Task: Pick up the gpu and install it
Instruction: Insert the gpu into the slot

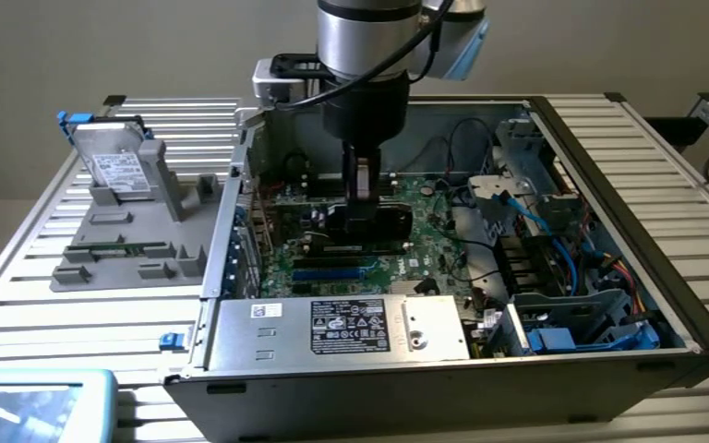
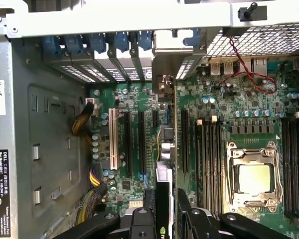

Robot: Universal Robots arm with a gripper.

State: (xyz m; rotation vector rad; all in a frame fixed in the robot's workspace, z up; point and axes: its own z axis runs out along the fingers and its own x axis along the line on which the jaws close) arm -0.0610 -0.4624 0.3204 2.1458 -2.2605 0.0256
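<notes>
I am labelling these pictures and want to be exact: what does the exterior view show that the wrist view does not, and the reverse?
The exterior view gives the arm, the drive on its grey holder, and the blue cables. The wrist view gives the CPU socket and the white slot. Both give the motherboard and the hand shut on the gpu, which stands on edge over the board.
</notes>
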